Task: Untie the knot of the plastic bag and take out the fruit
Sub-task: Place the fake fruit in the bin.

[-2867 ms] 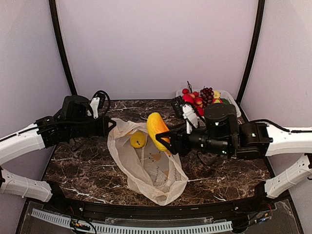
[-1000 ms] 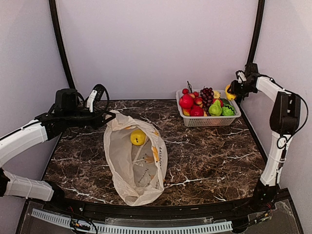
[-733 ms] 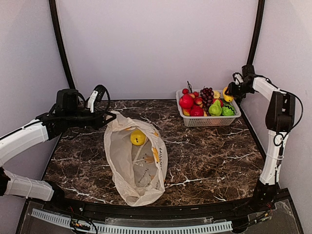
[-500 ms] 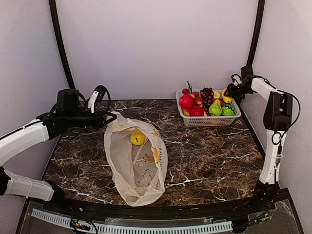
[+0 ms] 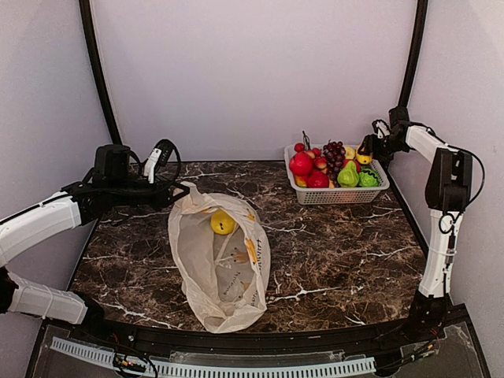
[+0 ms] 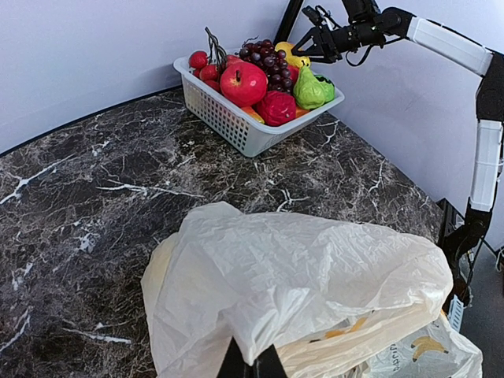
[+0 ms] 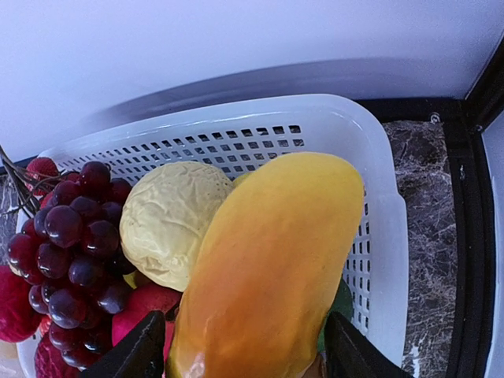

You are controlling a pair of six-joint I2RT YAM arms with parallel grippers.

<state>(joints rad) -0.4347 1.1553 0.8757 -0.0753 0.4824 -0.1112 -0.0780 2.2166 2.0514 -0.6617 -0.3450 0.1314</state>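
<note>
Left gripper point(image 6: 252, 364) pinched shut on edge of the plastic bag point(image 5: 220, 272), bag lying open on marble table point(image 5: 339, 252), one yellow fruit point(image 5: 223, 222) inside, right gripper point(image 7: 244, 350) straddling a mango point(image 7: 268, 252) over the fruit basket point(image 7: 386, 213) at far right, gripped or loose cannot tell.

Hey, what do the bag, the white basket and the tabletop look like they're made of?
The plastic bag: thin cream plastic film, slightly translucent; it crinkles and yellow print shows through. The basket: likely rigid moulded white plastic, with regular perforated walls. The tabletop: dark glossy surface with white veins; marble or a printed laminate, cannot tell.
</note>
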